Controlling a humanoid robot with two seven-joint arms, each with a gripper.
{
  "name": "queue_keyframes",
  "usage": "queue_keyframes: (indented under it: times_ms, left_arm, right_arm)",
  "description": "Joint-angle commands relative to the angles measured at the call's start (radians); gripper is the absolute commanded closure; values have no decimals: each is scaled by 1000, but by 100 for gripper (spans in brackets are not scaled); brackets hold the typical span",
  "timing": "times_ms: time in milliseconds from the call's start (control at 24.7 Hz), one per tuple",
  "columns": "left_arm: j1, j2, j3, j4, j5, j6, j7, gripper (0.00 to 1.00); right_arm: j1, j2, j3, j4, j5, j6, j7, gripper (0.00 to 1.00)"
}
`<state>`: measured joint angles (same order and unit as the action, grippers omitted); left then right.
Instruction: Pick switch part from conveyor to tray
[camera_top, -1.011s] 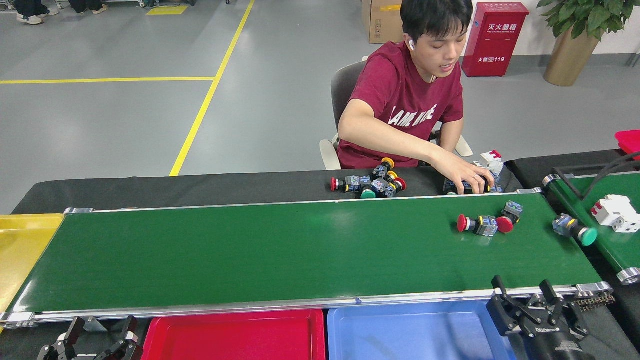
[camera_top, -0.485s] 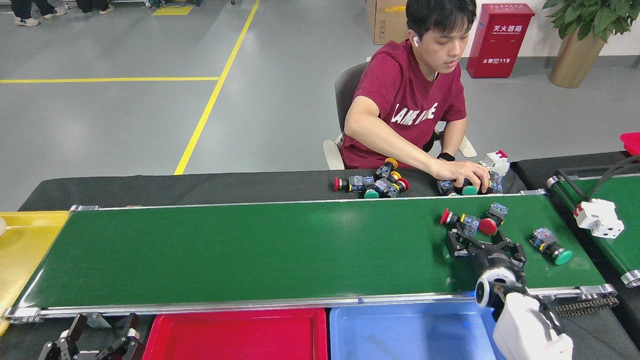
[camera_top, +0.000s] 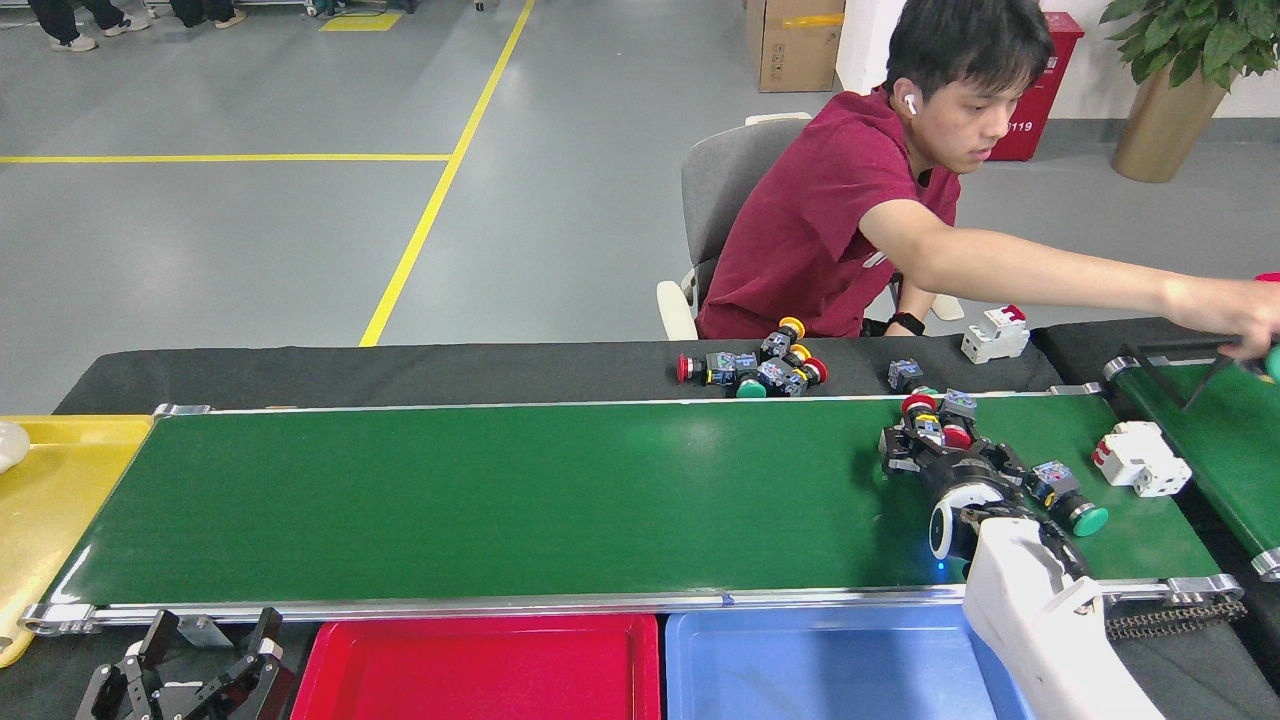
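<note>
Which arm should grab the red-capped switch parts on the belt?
Right. The right claw is already over the dark-green conveyor belt, at the red-capped switch parts near its far right end, above the blue plastic tray. The left claw sits below the belt's near-left corner, far from them.

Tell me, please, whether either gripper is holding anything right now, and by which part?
The left gripper is open and empty. The right gripper is around the red-capped switches on the conveyor, but a closed hold cannot be told.

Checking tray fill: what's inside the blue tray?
The visible part of the blue tray holds nothing; its right end is hidden behind the robot's right arm.
</note>
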<state>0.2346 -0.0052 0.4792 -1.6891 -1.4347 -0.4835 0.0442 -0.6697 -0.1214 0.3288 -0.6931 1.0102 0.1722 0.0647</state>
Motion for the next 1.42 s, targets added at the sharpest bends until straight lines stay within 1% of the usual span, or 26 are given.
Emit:
queue_keyframes:
  times_ms: [0, 40, 162, 243, 324, 364, 445, 526, 566, 607, 647, 688, 728, 769, 850, 930, 1092, 1173, 1254, 1335, 1375]
  left_arm:
    - [2, 11, 7, -11, 2, -1, 5, 0]
    - [5, 11, 9, -11, 3, -1, 5, 0]
    - [5, 11, 9, -11, 5, -1, 5, 0]
    - [5, 11, 7, -11, 5, -1, 5, 0]
    - [5, 11, 7, -11, 5, -1, 5, 0]
    - [5, 11, 7, -11, 5, -1, 5, 0]
    - [5, 11, 6, -11, 5, -1, 5, 0]
    - [5, 11, 6, -11, 5, -1, 5, 0]
    - [5, 11, 2, -12, 5, -1, 5, 0]
    - [3, 10, 1, -12, 5, -1, 5, 0]
    - [3, 10, 1, -12, 5, -1, 5, 0]
    - [3, 11, 1, -12, 5, -1, 5, 0]
    - [3, 11, 1, -12, 5, -1, 5, 0]
    - [3, 11, 1, -12, 5, -1, 5, 0]
    - [5, 11, 1, -11, 5, -1, 5, 0]
    - [5, 11, 2, -11, 5, -1, 5, 0]
    - [5, 11, 7, -11, 5, -1, 5, 0]
    - [5, 10, 7, -14, 5, -1, 5, 0]
    - [5, 10, 9, -14, 7, -1, 5, 0]
    - [8, 10, 12, -14, 7, -1, 5, 0]
    - [12, 10, 13, -15, 7, -1, 5, 0]
  right_arm:
    - [18, -7, -4, -123, -2, -54, 9, 73]
    - [55, -12, -5, -189, -4, -82, 17, 73]
    - [185, -44, -2, -454, -4, -224, 52, 68]
    - [294, -49, -1, -631, -12, -414, 81, 66]
    - [383, -47, 3, -743, -10, -582, 116, 66]
    - [409, -43, 12, -780, -9, -655, 133, 66]
    - [430, -35, 67, -830, -9, -741, 164, 65]
    - [432, -35, 154, -841, -9, -760, 171, 60]
    - [430, -37, 205, -839, -4, -757, 173, 50]
    - [426, -35, 253, -830, 2, -754, 178, 28]
    - [421, -34, 294, -819, 10, -754, 193, 23]
    - [417, -32, 328, -813, 28, -754, 214, 23]
    - [414, -29, 342, -812, 42, -752, 244, 14]
    - [414, -7, 340, -813, 44, -752, 280, 1]
    - [417, 49, 299, -807, 42, -752, 326, 1]
    - [417, 63, 211, -807, 42, -754, 329, 1]
    - [391, 69, 16, -784, 45, -740, 326, 1]
    - [383, 66, -48, -770, 48, -663, 326, 1]
    - [384, 57, -67, -770, 48, -546, 325, 1]
    - [391, 20, -94, -772, 51, -393, 325, 1]
    - [395, 3, -105, -772, 50, -341, 322, 1]
